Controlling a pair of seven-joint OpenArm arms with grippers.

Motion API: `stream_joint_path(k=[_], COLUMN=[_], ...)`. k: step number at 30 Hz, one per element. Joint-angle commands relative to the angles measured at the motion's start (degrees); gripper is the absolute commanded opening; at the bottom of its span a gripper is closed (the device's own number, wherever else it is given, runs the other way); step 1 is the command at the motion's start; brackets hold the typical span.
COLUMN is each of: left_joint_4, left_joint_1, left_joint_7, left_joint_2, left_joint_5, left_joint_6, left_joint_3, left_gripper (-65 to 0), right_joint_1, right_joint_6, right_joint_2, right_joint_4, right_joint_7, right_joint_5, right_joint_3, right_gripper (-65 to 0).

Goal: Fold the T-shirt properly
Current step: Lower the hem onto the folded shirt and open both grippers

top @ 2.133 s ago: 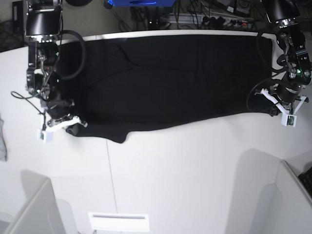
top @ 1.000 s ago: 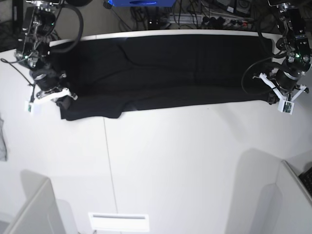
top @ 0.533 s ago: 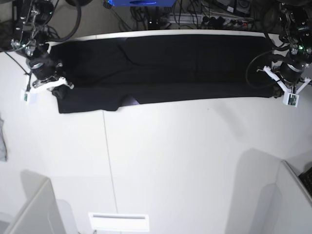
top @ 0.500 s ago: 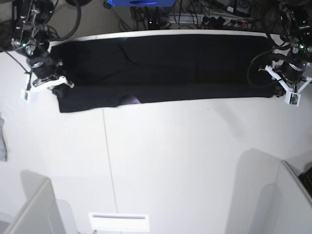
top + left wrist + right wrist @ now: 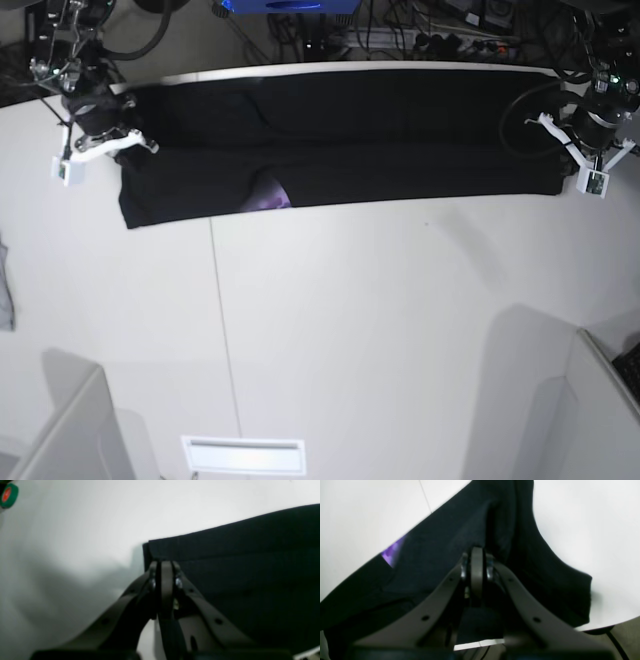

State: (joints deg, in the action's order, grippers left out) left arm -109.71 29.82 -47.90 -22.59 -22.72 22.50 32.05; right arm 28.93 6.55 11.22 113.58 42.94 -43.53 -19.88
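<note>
A: What sort of place is this?
B: A robotics lab or test bench. A plain white table (image 5: 350, 330) fills the base view, with 2 robot arms mounted at its far corners.
A: Anything else?
B: Tangled cables and power strips (image 5: 440, 35) on the floor behind, plus a blue box (image 5: 285, 6).
</note>
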Motion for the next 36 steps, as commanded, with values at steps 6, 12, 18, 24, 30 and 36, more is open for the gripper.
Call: stream_joint_path(k=[6,12,18,24,30,36], left_joint_4=[-0.84,-0.49,-0.31,-0.31,-0.31,-0.31], left_joint_1=[2.04,2.22,2.92,2.66,2.31,2.31], left_joint_7=[0.73,0.73,0.73,0.73,0.82,0.91], left_joint_2=[-1.1,-0.93,-1.02,-0.4,0.92,0.92], left_joint_5=[0.35,0.35,0.52,7.12,9.67,9.67], left_joint_6=[-0.39,-0.39,-0.48,-0.48,-0.48,-0.48], left_joint_3=[0.34,0.25,0.25,0.25,0.34,0.78], left_gripper=[-65.0,-65.0,-65.0,-65.0,-41.3,-13.2], right_joint_1=[1.97,2.68,2.68,2.76,2.76,2.76], right_joint_6=[-0.44,-0.44,-0.26,-0.26,-0.17,-0.17], right_joint_2=[0.69,-0.28,-0.45,-0.45,-0.63,-0.54], right_joint_4=[1.45,1.19,1.19,-0.04,-0.04,-0.04], right_joint_7=[-1.49,-1.31,-1.22,-1.22,-1.22,-1.84], right_joint_5=[-0.56,-0.12,-0.12,-0.12,-0.12,0.06], right_joint_3=[-0.38,-0.3,-0.3,0.05,-0.3,-0.47], right_gripper=[-65.0,-65.0,-65.0,-65.0,-53.3,-39.3])
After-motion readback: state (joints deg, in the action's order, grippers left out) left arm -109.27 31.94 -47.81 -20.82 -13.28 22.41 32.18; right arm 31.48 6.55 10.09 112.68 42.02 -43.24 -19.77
